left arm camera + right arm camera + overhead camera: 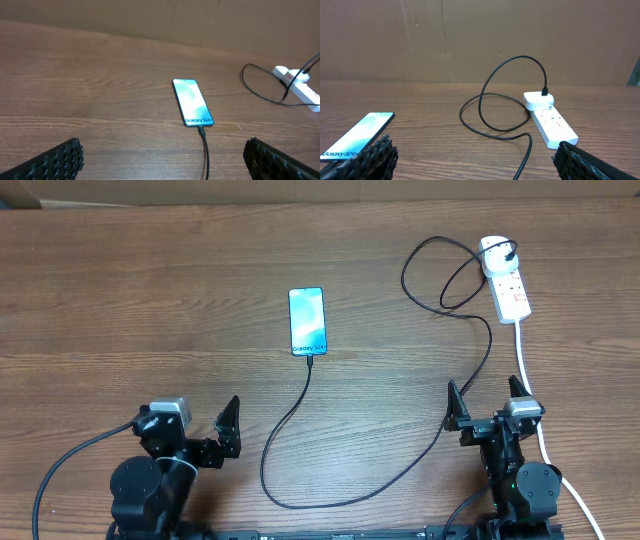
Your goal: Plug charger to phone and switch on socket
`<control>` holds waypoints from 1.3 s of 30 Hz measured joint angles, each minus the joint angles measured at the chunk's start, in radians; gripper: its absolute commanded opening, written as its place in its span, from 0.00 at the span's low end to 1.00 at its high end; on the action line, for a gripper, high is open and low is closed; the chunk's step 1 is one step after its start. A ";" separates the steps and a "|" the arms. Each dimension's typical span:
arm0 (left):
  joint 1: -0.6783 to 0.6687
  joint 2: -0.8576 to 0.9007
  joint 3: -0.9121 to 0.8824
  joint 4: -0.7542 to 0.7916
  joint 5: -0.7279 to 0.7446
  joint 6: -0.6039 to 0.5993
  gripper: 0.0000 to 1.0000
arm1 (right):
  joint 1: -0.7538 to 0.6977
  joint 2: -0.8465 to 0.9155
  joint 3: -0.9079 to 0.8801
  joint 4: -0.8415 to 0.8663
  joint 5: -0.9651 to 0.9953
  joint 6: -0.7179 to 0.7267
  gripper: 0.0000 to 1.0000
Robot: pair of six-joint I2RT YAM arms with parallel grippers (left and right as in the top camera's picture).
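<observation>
Looking down from overhead, the socket (pixel 510 285) lies at the far right of the counter (pixel 120 300), its long axis running almost straight away from the robot with only a slight slant. The right pincer (pixel 487 405) sits almost directly below it, released with its fingers spread and holding nothing. The left pincer (pixel 195 435) is equally released and well apart from the strip, across the whole counter, so the right arm is plainly the nearer one. The charger (pixel 491 340) already appears seated at both ends: its tip meets the near edge of the phone (pixel 308 320), which lies mid-counter with its screen up, and its plug stands in the far end of the strip. The thick white cord (pixel 525 360) trails back toward the robot past the right arm. From the left wrist, the phone (pixel 192 102) is ahead and slightly right with the charger (pixel 205 150) leaving its near edge, while the socket (pixel 300 87) is far off at the right margin and the wide-spread fingers frame bare wood. From the right wrist, the socket (pixel 550 122) lies ahead and to the right of the gap between the fingers, its near end pointing back toward the camera, and the charger (pixel 517 57) arches over into the far end. By my reading, only the switch remains (too small here to pick out among the red markings). That would call for a forward reach by the right arm along the strip's length.
</observation>
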 measured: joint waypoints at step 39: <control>0.000 -0.211 -0.437 0.859 0.021 0.003 1.00 | 0.000 0.000 0.000 0.000 0.000 0.000 1.00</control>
